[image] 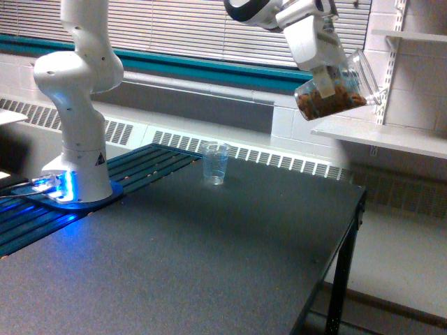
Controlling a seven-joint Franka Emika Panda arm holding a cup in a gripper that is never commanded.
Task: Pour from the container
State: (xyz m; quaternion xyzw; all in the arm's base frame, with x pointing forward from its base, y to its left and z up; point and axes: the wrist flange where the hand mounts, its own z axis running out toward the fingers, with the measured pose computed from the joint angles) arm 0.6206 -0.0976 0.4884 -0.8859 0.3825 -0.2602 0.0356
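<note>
The dark surface [209,251] fills the foreground, bare across most of its near half. Farther back, towards its rear edge, a slim clear cup [216,163] stands upright and looks unfilled. On the exterior view's left the arm's white base [77,139] sits on a blue-lit mount. High up on the exterior view's right, well apart from the cup and out past the surface's edge, the hand [323,80] is clenched on the container [339,87], a stout clear beaker with brown granules settled along its lower side. It is tipped steeply, mouth towards the exterior view's right, away from the cup; no granules are seen falling. This looks like the carry or approach step, with pouring not yet begun. The next move probably calls for bringing the container over the cup and turning its mouth downwards. Behind it are a shelf [391,136] and window blinds [181,28].
</note>
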